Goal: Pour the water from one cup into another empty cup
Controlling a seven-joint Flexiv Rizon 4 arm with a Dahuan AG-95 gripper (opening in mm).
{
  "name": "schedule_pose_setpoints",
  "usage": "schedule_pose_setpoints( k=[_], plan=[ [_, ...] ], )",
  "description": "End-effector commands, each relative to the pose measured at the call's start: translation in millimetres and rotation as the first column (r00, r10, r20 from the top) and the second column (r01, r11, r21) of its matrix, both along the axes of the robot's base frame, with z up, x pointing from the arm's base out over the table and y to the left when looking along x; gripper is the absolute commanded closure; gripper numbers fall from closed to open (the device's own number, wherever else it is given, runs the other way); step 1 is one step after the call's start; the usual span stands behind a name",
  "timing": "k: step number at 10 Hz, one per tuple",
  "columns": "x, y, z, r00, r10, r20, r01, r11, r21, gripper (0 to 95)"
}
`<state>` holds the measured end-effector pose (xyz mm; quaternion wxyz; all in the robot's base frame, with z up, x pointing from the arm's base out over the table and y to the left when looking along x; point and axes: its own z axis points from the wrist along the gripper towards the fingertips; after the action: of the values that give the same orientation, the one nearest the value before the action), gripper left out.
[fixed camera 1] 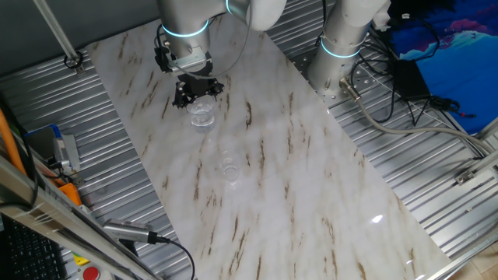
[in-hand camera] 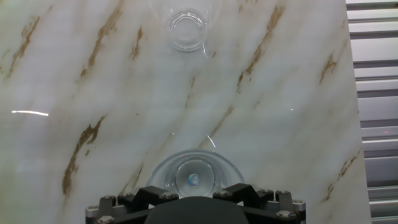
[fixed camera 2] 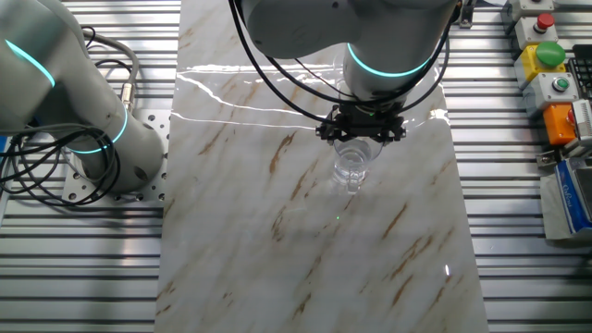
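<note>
The larger clear tumbler (fixed camera 1: 201, 113) stands upright on the marble table; it also shows in the other fixed view (fixed camera 2: 351, 165) and at the bottom of the hand view (in-hand camera: 194, 173). Faint glints in its base suggest a little water. My gripper (fixed camera 1: 196, 93) hangs straight over it, jaws spread wide on either side of the rim, with no visible contact; it shows too in the other fixed view (fixed camera 2: 361, 132) and the hand view (in-hand camera: 194, 194). The smaller clear cup (fixed camera 1: 229, 168) stands upright and apart, nearer the table's front, at the top of the hand view (in-hand camera: 186, 28).
The marble tabletop (fixed camera 1: 311, 179) lies on ribbed metal. A second robot base (fixed camera 1: 342, 47) with cables stands at the back right. A button box (fixed camera 2: 546, 65) and other devices sit off the table's side.
</note>
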<state>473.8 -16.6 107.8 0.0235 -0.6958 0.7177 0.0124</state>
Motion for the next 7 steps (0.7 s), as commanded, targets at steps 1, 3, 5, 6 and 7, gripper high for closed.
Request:
schedule_pose_setpoints(
  k=[1, 3, 5, 6, 7],
  plan=[
    [0.4, 0.4, -1.2, 1.000, 0.000, 0.001, 0.000, 1.000, 0.001, 95.0],
    [0.4, 0.4, -1.2, 1.000, 0.000, 0.001, 0.000, 1.000, 0.001, 95.0],
    [0.4, 0.4, -1.2, 1.000, 0.000, 0.001, 0.000, 1.000, 0.001, 95.0],
    [0.4, 0.4, -1.2, 1.000, 0.000, 0.001, 0.000, 1.000, 0.001, 95.0],
    [-3.6, 2.1, 15.6, 1.000, -0.021, -0.001, 0.021, 1.000, -0.022, 95.0]
  ],
)
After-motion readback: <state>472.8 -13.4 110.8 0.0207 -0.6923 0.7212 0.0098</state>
